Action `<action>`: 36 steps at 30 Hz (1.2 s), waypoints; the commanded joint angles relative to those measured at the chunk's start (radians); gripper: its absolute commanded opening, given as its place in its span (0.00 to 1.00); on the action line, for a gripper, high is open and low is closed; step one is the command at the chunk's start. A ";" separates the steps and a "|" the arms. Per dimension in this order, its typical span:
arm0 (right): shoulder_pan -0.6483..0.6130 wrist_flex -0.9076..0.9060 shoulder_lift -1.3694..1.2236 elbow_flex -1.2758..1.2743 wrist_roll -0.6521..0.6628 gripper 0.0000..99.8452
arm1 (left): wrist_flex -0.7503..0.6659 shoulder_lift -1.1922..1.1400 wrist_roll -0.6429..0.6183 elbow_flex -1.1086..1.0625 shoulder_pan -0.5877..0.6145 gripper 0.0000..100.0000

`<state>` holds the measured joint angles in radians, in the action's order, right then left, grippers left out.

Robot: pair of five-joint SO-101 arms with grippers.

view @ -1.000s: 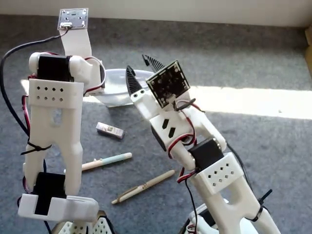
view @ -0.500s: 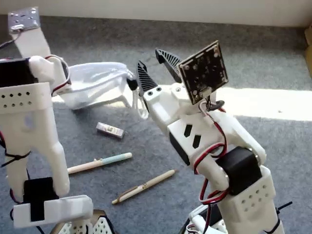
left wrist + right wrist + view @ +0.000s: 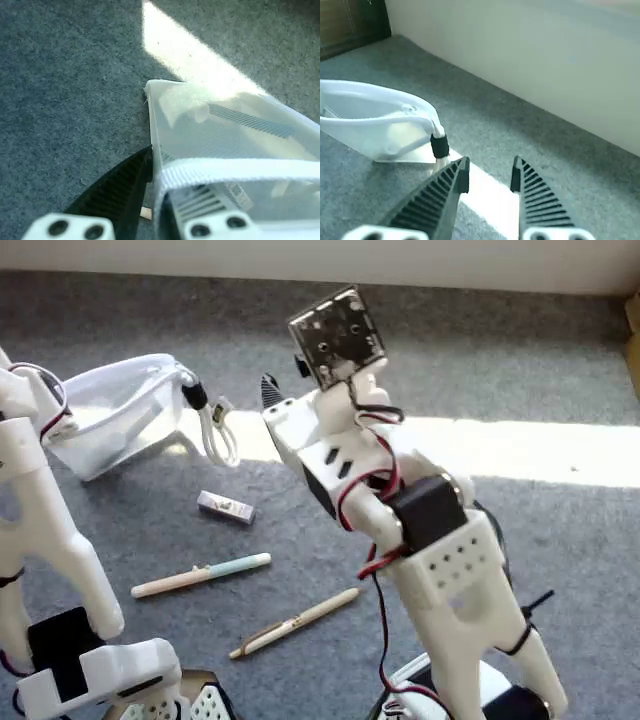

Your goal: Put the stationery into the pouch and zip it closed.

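A translucent white pouch (image 3: 120,412) is held tilted at the back left, its mouth open and its strap loop (image 3: 215,427) hanging toward the carpet. My left gripper (image 3: 152,167) is shut on the pouch (image 3: 225,145) at its rim. My right gripper (image 3: 283,380) hovers open to the right of the strap, holding nothing. In the right wrist view the right gripper (image 3: 490,180) points past the pouch (image 3: 375,125) and its black strap clip (image 3: 439,146). An eraser (image 3: 225,507), a pale blue pen (image 3: 200,573) and a beige pen (image 3: 293,623) lie on the carpet.
Grey carpet (image 3: 560,530) covers the floor, with a bright sunlit strip (image 3: 540,450) across it. A pale wall (image 3: 545,60) runs along the far side. The arm bases stand at the near edge.
The left arm has swung left, dragging the pouch left with it and letting the strap trail. The right arm has turned back to the left and its gripper stays open.
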<state>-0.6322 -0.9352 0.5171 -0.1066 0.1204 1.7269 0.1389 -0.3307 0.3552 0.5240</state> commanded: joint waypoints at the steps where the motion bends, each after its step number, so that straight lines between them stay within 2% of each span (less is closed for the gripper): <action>1: -0.007 -0.004 -0.079 0.062 -0.008 0.13 | -0.031 0.054 -0.018 0.018 0.070 0.01; 6: -0.054 -0.010 -0.202 0.062 -0.006 0.14 | -0.031 0.054 -0.058 0.018 0.148 0.01; 10: -0.111 -0.082 -0.303 0.105 0.025 0.14 | -0.031 0.054 -0.058 0.018 0.193 0.01; 22: -0.262 -0.087 -0.595 0.153 0.029 0.14 | -0.031 0.054 -0.060 0.010 0.219 0.01; 30: -0.282 -0.058 -0.720 0.151 0.034 0.29 | -0.031 0.054 -0.058 0.010 0.220 0.01; 36: -0.282 -0.013 -0.822 0.194 0.034 0.29 | -0.031 0.053 -0.058 0.008 0.220 0.01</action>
<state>-0.9053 -0.9797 -0.2961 0.0146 0.1465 1.7192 0.1389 -0.3798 0.3552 0.7327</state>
